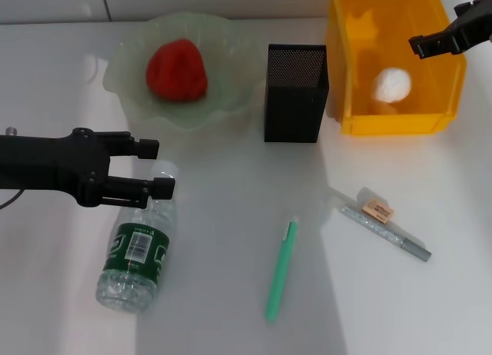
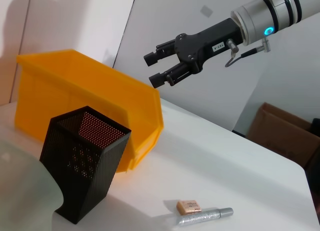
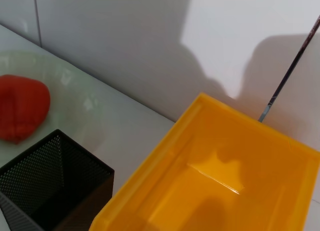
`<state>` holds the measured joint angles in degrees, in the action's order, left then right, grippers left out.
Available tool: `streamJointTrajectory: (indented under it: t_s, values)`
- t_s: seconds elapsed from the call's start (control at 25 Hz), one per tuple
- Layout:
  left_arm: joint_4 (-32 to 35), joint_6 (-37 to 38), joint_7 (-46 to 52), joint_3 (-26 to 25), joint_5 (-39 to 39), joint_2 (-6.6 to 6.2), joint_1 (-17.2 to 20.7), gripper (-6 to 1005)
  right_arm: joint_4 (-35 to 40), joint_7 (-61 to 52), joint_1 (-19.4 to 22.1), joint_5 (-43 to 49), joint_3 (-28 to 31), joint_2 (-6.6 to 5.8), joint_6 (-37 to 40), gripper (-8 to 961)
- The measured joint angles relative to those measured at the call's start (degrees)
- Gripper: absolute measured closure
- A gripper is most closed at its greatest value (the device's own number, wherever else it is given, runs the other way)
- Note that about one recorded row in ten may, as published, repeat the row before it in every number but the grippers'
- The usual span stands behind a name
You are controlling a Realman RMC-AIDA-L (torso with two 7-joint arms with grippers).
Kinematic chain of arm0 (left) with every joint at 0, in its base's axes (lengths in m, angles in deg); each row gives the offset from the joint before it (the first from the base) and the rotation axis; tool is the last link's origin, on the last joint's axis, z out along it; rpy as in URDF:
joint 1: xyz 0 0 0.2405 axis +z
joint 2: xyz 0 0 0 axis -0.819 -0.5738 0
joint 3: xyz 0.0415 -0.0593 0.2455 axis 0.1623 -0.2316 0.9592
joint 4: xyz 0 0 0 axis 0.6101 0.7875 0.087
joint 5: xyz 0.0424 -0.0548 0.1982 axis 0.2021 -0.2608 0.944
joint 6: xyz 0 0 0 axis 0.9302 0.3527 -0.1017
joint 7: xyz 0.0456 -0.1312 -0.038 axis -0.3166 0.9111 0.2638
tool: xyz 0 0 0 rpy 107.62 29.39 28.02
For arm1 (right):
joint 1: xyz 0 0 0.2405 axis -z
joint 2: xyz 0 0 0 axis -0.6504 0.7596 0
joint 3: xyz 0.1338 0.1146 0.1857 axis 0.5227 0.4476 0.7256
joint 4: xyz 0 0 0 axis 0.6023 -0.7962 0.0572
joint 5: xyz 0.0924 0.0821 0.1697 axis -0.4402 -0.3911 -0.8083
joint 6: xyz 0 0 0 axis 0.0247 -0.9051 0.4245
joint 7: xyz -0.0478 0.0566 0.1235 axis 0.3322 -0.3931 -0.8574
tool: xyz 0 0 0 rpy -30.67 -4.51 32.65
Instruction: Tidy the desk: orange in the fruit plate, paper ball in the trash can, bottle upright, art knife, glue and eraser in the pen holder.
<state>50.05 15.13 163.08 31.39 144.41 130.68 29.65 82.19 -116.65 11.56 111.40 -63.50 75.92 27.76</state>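
Low in the frame's left, the bottle lies flat on the desk, cap end up-frame, beneath the open left end effector's fingers; the open right end effector hovers over the trash can, upper right.

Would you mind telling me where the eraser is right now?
In the head view the eraser lies on the desk on the robot's right, touching the silver art knife, in front of the yellow trash can.
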Motion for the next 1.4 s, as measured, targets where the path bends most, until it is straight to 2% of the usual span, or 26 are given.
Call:
streamJointTrajectory:
  t_s: [0.12, 0.2, 0.32, 0.44, 0.52, 0.6, 0.68, 0.8, 0.88, 0.96, 1.04, 1.2, 1.4]
  values:
    - [0.1, -0.2, 0.7, -0.1, 0.0, 0.0, 0.1, 159, 0.9, 0.4, 1.1, -1.5, -0.1, 0.03, -0.1, 172]
    - [0.5, -0.5, 1.8, -0.3, 0.2, 0.0, 0.1, 159, 2.1, 3.0, 2.8, -6.1, 0.1, -0.06, 0.2, 152]
    - [1.0, -1.0, 4.0, -1.8, 0.4, -0.05, 0.0, 158, 3.8, 11.2, 6.9, -20.1, 1.2, -0.27, 2.1, 122]
    - [2.6, -1.2, 7.4, -2.6, 0.5, -0.27, -0.1, 158, 2.4, 20.1, 10.4, -35.1, 6.1, -0.34, 7.5, 102]
    - [4.5, -1.4, 10.4, -2.7, 1.0, -0.36, -0.1, 158, -1.4, 26.5, 11.7, -44.1, 10.6, -0.33, 13.9, 102]
    - [7.9, -1.8, 14.5, -2.6, 3.0, -0.1, -0.2, 158, -8.5, 33.4, 12.1, -51.7, 16.4, -0.5, 22.4, 102]
    - [12.0, -2.2, 19.0, -2.3, 6.1, 0.57, -0.6, 158, -17.5, 39.6, 11.4, -55.5, 22.0, -1.03, 30.3, 102]
    - [18.8, -2.3, 25.6, -1.9, 12.5, 2.37, -2.1, 159, -32.4, 48.9, 10.0, -54.7, 27.3, -2.98, 38.4, 102]
    - [23.3, -2.2, 30.5, -1.0, 17.6, 3.56, -3.4, 159, -39.2, 53.6, 9.8, -52.8, 28.1, -4.05, 39.5, 102]
    - [27.2, -2.2, 36.7, 1.9, 22.5, 4.15, -5.1, 159, -43.4, 57.2, 10.0, -51.0, 28.3, -4.36, 39.1, 102]
    - [28.8, -2.2, 43.6, 5.9, 26.0, 4.01, -6.9, 159, -45.5, 59.4, 10.6, -50.0, 28.3, -4.11, 38.1, 102]
    - [29.3, -1.8, 54.2, 12.1, 32.9, 4.16, -11.6, 159, -46.9, 61.8, 11.6, -48.4, 28.3, -2.73, 34.8, 101]
    - [28.9, -3.8, 62.5, 20.0, 39.4, 4.47, -14.3, 159, -47.3, 63.1, 12.3, -46.8, 28.3, -1.63, 32.9, 101]
